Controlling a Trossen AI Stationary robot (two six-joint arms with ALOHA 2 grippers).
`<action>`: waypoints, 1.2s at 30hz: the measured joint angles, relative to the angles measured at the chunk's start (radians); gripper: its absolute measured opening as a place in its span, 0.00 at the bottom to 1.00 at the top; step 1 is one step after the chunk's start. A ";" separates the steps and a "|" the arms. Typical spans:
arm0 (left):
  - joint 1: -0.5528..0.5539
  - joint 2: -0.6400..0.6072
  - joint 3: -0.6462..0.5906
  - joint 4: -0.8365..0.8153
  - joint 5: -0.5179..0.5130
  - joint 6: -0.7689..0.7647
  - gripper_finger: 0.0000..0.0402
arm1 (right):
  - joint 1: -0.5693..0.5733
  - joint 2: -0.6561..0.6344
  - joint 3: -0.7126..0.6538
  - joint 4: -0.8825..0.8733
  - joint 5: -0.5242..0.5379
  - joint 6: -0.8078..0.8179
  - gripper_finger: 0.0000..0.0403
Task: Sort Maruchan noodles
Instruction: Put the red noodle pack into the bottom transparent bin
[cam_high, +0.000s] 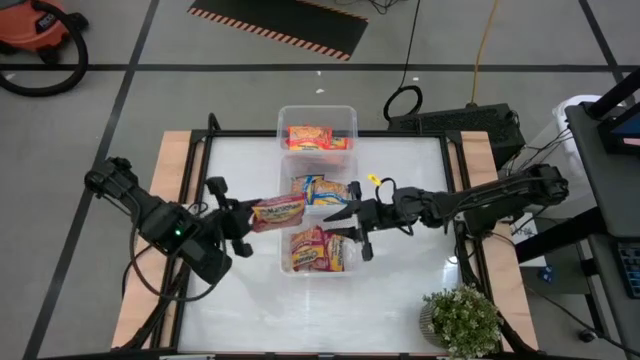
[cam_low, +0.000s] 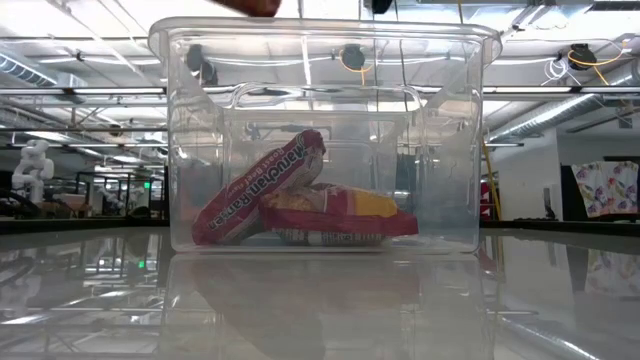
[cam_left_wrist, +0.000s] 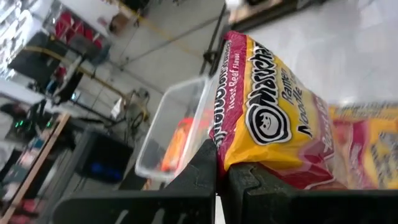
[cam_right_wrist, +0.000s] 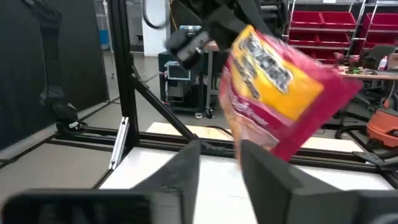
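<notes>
My left gripper (cam_high: 245, 215) is shut on a red and yellow Maruchan packet (cam_high: 280, 210), held up at the left side of a row of three clear bins. The near bin (cam_high: 318, 275) holds red and yellow packets (cam_high: 315, 250). In the low view one packet (cam_low: 255, 190) leans on its end against flat ones (cam_low: 340, 215). The middle bin has blue and yellow packets (cam_high: 325, 190), the far bin (cam_high: 318, 108) an orange one (cam_high: 318, 137). My right gripper (cam_high: 352, 228) is open over the near bin's right side and faces the held packet (cam_right_wrist: 280, 87). My left gripper (cam_left_wrist: 221, 171) pinches the red and yellow packet by one short end (cam_left_wrist: 249, 158) between its two fingers. The fingers come about level from the table's left. The packet is lifted clear and sticks out beyond the fingers toward the bins, printed face showing.
The three bins stand in a line down the middle of the white table (cam_high: 400, 290). A potted plant (cam_high: 460, 320) sits at the near right corner. A black frame (cam_high: 460, 200) edges the table, with bare table surface to the left and right of the bins.
</notes>
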 joint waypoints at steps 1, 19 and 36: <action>0.003 0.001 -0.006 0.050 -0.002 0.039 0.01 | -0.004 0.013 0.000 0.013 0.000 0.001 0.30; 0.001 0.033 -0.140 0.356 -0.015 0.173 0.01 | -0.084 0.126 0.000 0.083 -0.049 0.132 0.67; 0.036 0.032 -0.161 0.502 0.028 0.228 0.01 | -0.083 0.179 -0.001 0.249 -0.181 0.104 0.59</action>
